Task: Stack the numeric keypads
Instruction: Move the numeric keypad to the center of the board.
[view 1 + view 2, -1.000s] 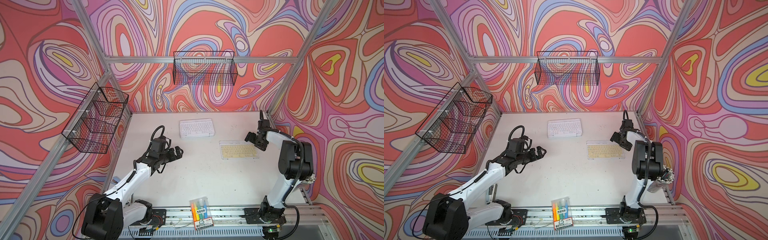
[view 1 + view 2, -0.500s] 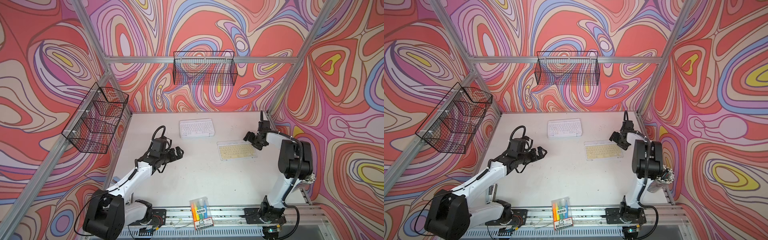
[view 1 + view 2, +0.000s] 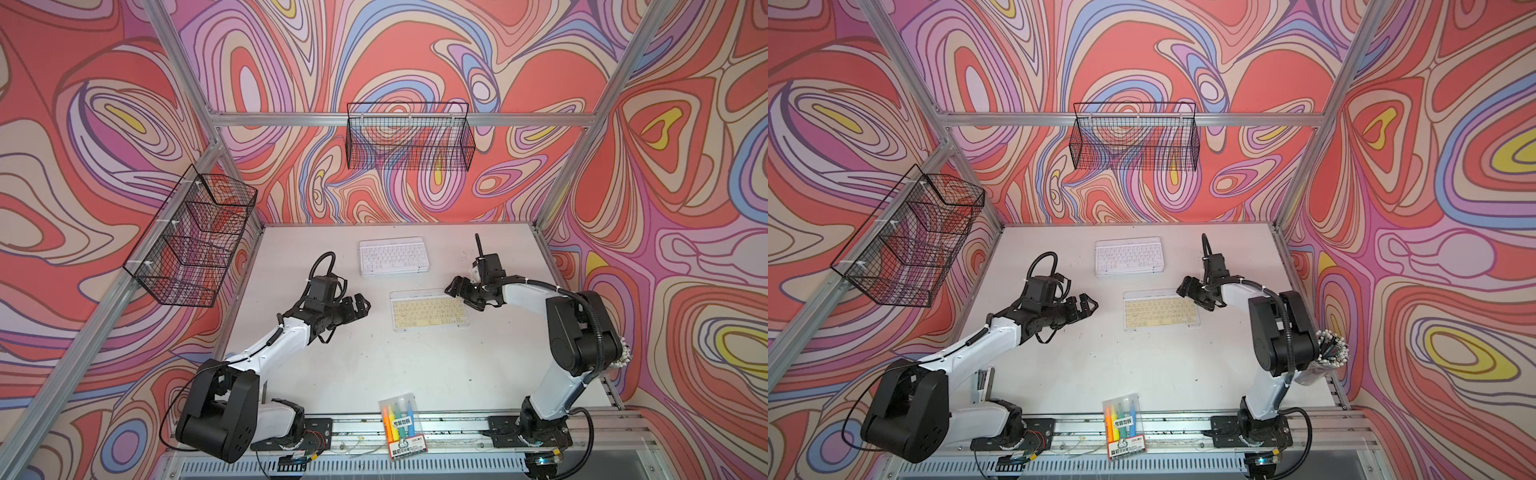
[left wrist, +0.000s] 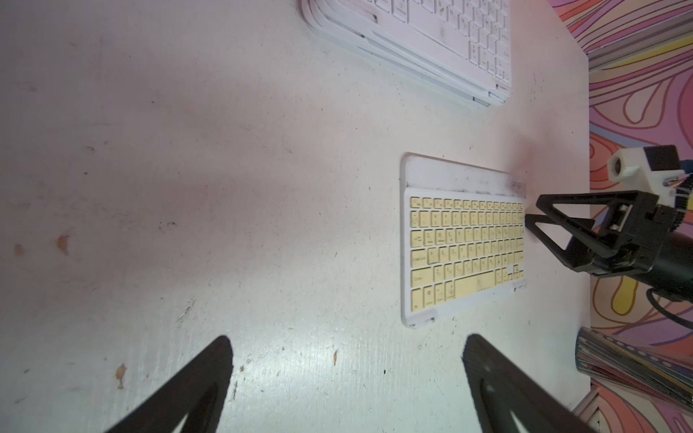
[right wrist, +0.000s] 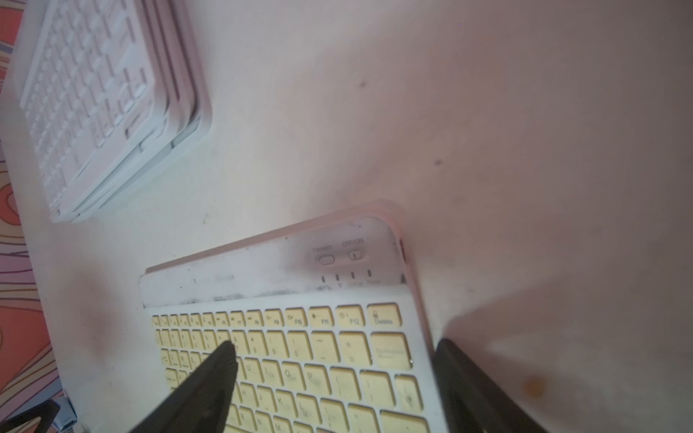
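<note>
Swirling red and pink walls enclosed a white counter (image 3: 374, 365). Toward its far side lay a stack of thin white-framed keypads (image 3: 392, 255), white keys on top. The top views barely hinted at its layers, while the right wrist view showed several offset frames. Just nearer and to the right, apart from the stack, lay a flat yellow-keyed keypad (image 3: 428, 309). The right claw (image 3: 453, 286) stood spread at its right end. In the right wrist view its fingers (image 5: 213, 375) straddled that short edge, though contact was unclear. The left claw (image 3: 361, 305) hung wide apart, left of the keypad. Only the top views showed a clear pack of coloured markers (image 3: 1121, 424) at the near edge.
</note>
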Controlling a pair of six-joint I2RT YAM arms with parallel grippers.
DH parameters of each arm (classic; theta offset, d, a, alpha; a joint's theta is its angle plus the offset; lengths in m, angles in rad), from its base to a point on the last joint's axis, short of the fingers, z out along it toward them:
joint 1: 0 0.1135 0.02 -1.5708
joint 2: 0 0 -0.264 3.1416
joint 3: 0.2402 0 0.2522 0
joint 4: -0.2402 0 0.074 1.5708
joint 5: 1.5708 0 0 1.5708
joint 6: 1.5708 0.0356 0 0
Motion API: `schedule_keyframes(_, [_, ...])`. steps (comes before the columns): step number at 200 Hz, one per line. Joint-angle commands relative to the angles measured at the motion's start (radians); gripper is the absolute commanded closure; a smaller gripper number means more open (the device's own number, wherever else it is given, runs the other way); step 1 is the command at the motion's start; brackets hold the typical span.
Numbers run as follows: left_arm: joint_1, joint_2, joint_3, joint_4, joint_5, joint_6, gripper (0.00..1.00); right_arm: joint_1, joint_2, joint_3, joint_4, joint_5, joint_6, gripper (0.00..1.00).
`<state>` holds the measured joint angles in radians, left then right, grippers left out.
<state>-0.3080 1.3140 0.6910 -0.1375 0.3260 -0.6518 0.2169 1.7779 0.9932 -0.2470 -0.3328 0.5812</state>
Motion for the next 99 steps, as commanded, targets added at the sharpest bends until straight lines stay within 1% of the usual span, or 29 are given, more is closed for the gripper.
schedule_keyframes(1, [-0.005,0.021,-0.010,0.026,0.011,-0.003,0.01,0.082,0.067,-0.070,-0.043,-0.016,0.122,0.15])
schedule_keyframes(14, [-0.005,0.033,-0.004,0.016,0.015,-0.003,0.01,0.143,0.080,-0.050,-0.030,-0.010,0.146,0.15])
schedule_keyframes(28, [-0.005,0.040,-0.002,0.005,0.010,-0.002,0.01,0.195,0.091,-0.013,-0.061,0.038,0.152,0.14])
schedule_keyframes(46, [-0.007,0.043,0.007,-0.027,-0.011,0.000,0.01,0.217,0.075,0.007,-0.081,0.077,0.165,0.14])
schedule_keyframes(54, [-0.009,0.044,0.018,-0.052,-0.027,0.003,0.01,0.223,0.056,0.021,-0.110,0.126,0.165,0.14])
schedule_keyframes(75, [-0.029,0.045,0.051,-0.117,-0.101,0.009,0.01,0.259,0.003,0.095,-0.234,0.325,0.121,0.12])
schedule_keyframes(83, [-0.045,0.046,0.068,-0.164,-0.139,0.013,0.00,0.270,0.000,0.128,-0.275,0.367,0.108,0.12])
schedule_keyframes(99, [-0.094,0.057,0.111,-0.228,-0.229,0.016,0.00,0.288,0.000,0.189,-0.339,0.407,0.088,0.11])
